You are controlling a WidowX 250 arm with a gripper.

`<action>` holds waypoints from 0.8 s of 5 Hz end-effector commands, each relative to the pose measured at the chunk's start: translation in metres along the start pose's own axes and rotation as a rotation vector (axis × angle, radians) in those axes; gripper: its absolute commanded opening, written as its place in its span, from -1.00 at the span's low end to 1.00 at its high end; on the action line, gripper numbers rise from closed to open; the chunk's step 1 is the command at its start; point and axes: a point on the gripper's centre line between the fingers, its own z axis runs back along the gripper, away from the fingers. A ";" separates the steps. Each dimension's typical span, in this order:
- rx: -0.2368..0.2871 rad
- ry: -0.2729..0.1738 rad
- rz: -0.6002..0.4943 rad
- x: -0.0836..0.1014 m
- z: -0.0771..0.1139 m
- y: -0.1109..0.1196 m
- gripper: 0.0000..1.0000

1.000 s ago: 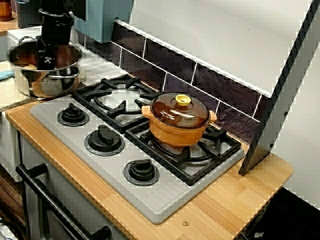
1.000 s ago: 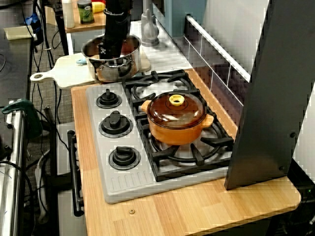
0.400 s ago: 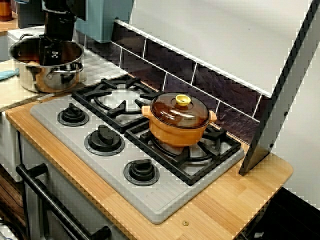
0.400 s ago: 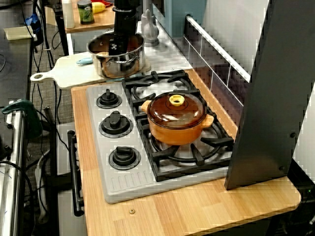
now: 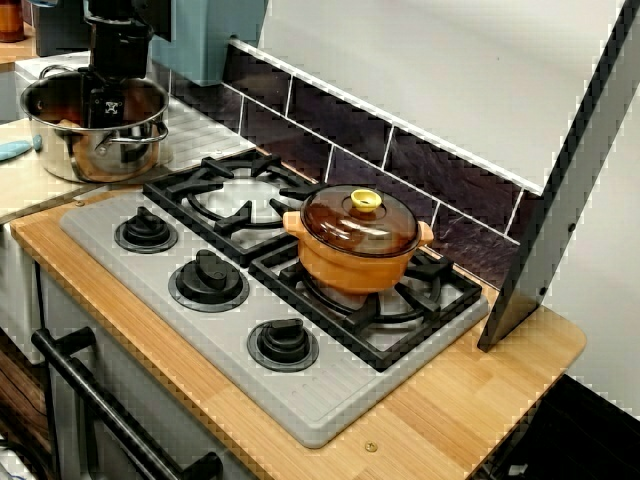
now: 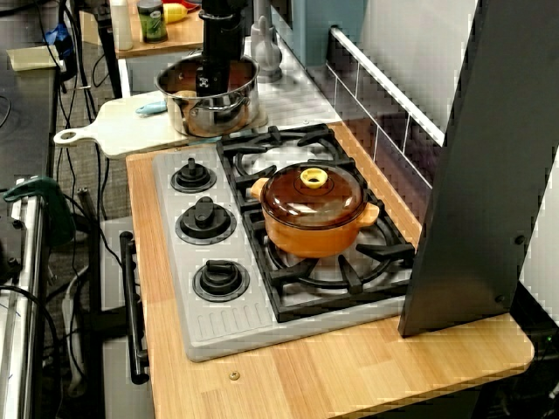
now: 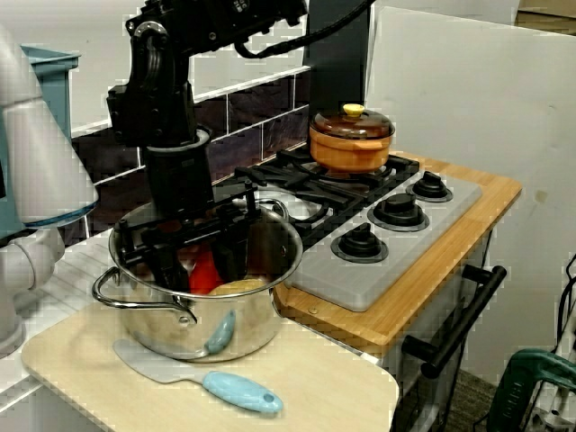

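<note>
Pale cutting board (image 7: 342,396) lies on the white drainer beside the wooden bench (image 7: 459,243) in the view from the board's end, with a blue-handled spatula (image 7: 236,391) lying on it just in front of the steel pot (image 7: 193,324). That pot stands upright on the board, its side close to the hob (image 7: 355,288) but off the grates, one loop handle turned toward the camera. Round as it is, it has no long axis to speak of. What counts is that it lies straight below and around the pincer (image 7: 200,268), which the single arm drops into it from above, inside the rim. Its fingers (image 7: 166,265) stand apart, a red thing (image 7: 205,270) between them and a yellowish lump (image 7: 241,286) beside, yet whether they pinch anything or press the wall cannot be told. Further right, well apart, an orange casserole (image 7: 351,148) sits lidded on the far burner. Compared with a second ago, seen from the front corner, the pot has gone with the arm a little away from the hob's corner toward the wall and no longer leans; the casserole has not moved
</note>
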 end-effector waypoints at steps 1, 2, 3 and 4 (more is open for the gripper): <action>0.062 -0.052 -0.008 -0.009 0.001 0.001 -1.00; 0.066 -0.062 -0.009 -0.013 0.004 0.000 -1.00; 0.071 -0.069 -0.011 -0.018 0.006 -0.002 -1.00; 0.079 -0.052 -0.029 -0.023 0.004 0.000 1.00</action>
